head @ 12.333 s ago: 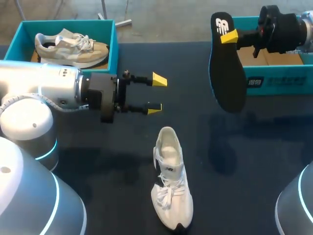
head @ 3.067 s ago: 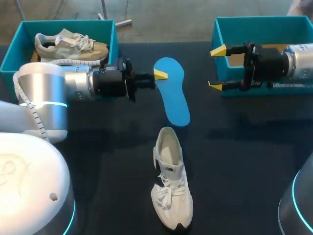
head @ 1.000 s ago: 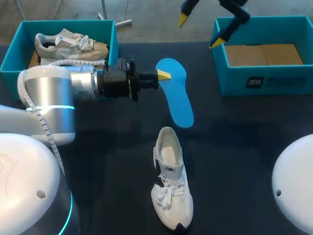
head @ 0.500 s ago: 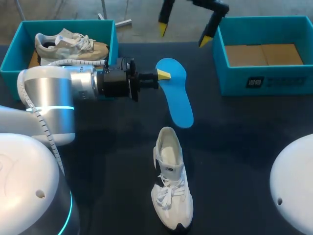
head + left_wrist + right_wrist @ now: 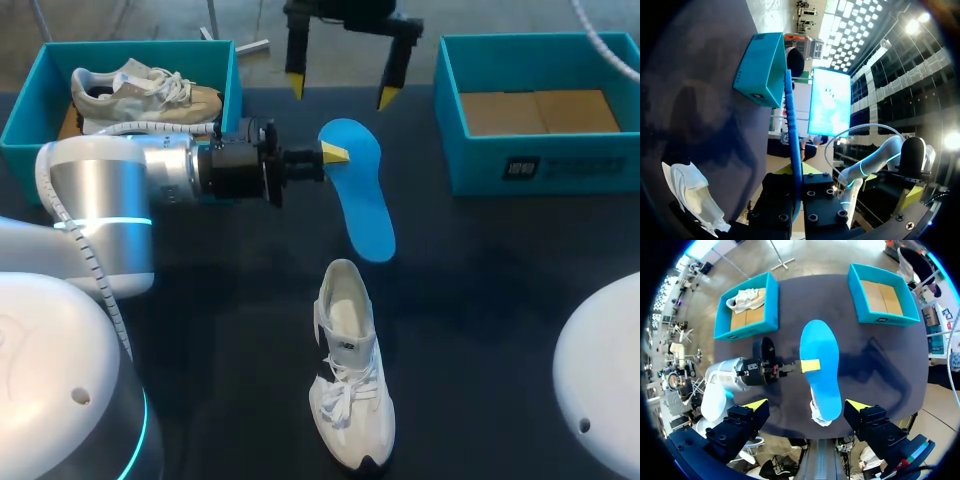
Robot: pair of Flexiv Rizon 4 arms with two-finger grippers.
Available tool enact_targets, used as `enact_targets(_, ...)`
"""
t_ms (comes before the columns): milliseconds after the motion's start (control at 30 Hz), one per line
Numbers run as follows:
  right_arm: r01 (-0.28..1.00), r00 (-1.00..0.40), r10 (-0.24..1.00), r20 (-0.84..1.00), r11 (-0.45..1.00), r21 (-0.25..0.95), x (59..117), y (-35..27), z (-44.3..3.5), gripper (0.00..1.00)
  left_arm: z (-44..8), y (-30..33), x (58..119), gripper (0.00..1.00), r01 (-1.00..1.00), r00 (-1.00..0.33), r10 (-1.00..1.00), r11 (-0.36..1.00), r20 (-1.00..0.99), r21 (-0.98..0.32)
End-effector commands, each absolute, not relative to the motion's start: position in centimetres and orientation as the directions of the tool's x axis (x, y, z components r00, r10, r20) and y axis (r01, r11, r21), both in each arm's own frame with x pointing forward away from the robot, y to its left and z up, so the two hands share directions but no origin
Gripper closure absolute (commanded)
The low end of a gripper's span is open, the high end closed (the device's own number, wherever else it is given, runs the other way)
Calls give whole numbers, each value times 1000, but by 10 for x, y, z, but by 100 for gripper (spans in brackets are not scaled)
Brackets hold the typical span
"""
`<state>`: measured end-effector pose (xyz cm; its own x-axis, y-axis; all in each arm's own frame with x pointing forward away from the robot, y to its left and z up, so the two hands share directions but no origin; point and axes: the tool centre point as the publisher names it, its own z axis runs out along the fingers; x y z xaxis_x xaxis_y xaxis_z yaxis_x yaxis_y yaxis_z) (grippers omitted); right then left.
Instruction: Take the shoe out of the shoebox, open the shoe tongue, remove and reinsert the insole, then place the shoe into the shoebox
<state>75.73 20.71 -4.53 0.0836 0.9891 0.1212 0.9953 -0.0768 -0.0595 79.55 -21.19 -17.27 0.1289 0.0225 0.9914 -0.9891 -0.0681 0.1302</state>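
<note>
**Left hand clamped on insole above tabletop; right hand apart, holding nothing**

The left hand (image 5: 335,153) comes in from the left, and its fingers grip the blue insole (image 5: 365,205) from above and below at a side edge near the far end. The insole is held flat, blue face up, clear of the dark tabletop (image 5: 500,300) (the left wrist view shows it edge-on between the fingers). The right hand (image 5: 341,91) hangs at the far edge of the tabletop, beyond the insole, fingers pointing down and spread wide. The white shoe (image 5: 350,370) stands upright on the tabletop, toe toward the robot, its opening just beside the insole's near end. The shoebox (image 5: 540,170) at far right holds no shoe. A second shoebox (image 5: 232,100) at far left contains a beige shoe (image 5: 145,95).
</note>
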Motion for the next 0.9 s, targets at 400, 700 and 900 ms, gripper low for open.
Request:
enact_targets(400,993,118,949,292,-109,-47,748,190,-48,0,-173,-211,795,100,-989,129,20,-68,991,131)
enact_targets(700,994,111,844,524,-104,-42,748,166,-46,0,-173,-211,795,100,-989,129,20,-68,991,131)
enact_targets(900,994,105,760,641,-89,-57,753,156,-42,0,-173,-211,795,100,-989,129,20,-68,991,131)
